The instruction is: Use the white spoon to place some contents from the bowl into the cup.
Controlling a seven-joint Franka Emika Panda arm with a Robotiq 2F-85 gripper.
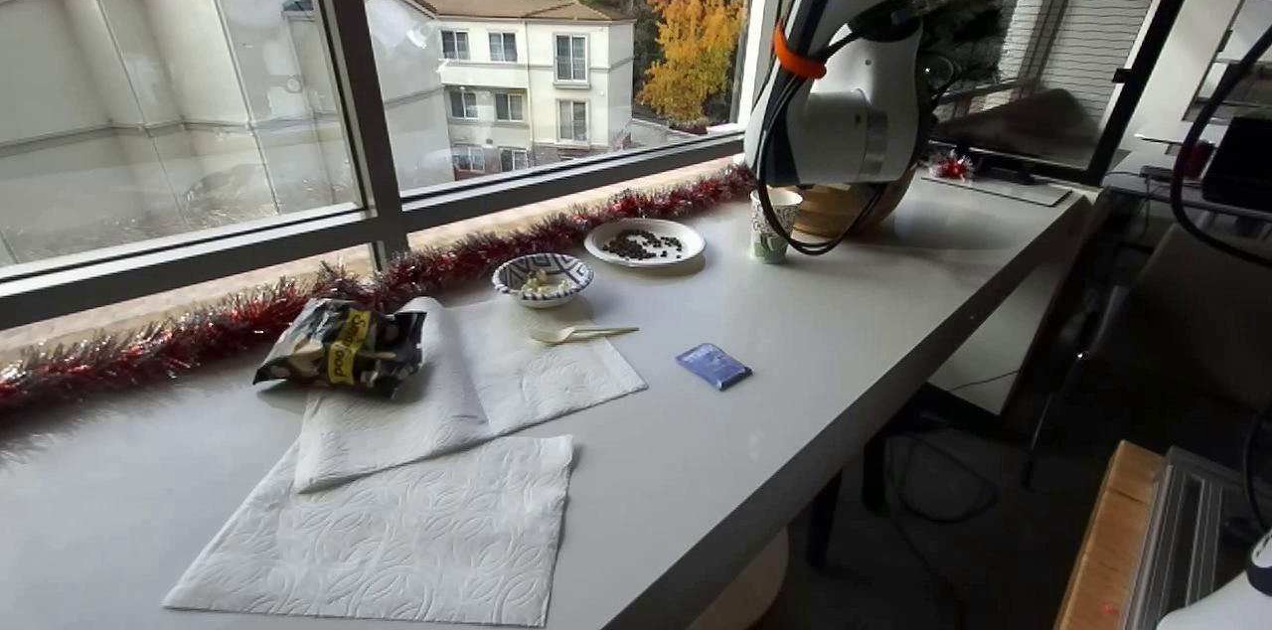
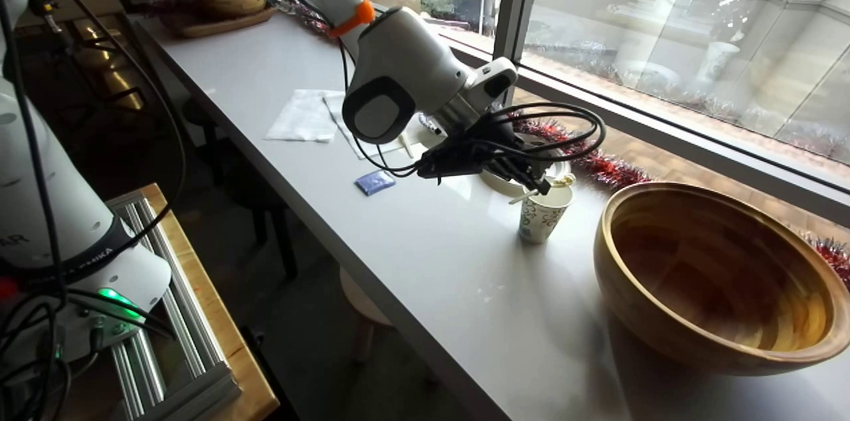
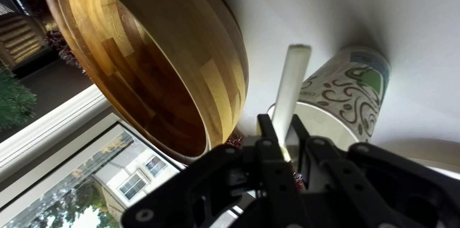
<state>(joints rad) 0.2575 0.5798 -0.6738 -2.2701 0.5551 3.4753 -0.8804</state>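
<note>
My gripper (image 3: 282, 123) is shut on the white spoon (image 3: 291, 78), its handle sticking out past the fingertips in the wrist view. In an exterior view the gripper (image 2: 539, 186) holds the spoon just above the cup's rim. The spoon's head (image 2: 564, 180) carries pale yellowish bits. The cup (image 3: 354, 89), white with a brown swirl print, stands upright; it also shows in both exterior views (image 1: 770, 237) (image 2: 543, 220). The small patterned bowl (image 1: 571, 272) holds pale popcorn-like bits; the arm mostly hides it in an exterior view (image 2: 430, 123).
A large wooden bowl (image 2: 617, 288) stands close beside the cup. A white plate (image 1: 602, 252) with dark beans lies near the small bowl. A pale utensil (image 1: 571, 335) lies on paper towels (image 1: 397, 521). A blue packet (image 1: 714, 366), a snack bag (image 1: 348, 349) and tinsel (image 1: 556, 233) are around.
</note>
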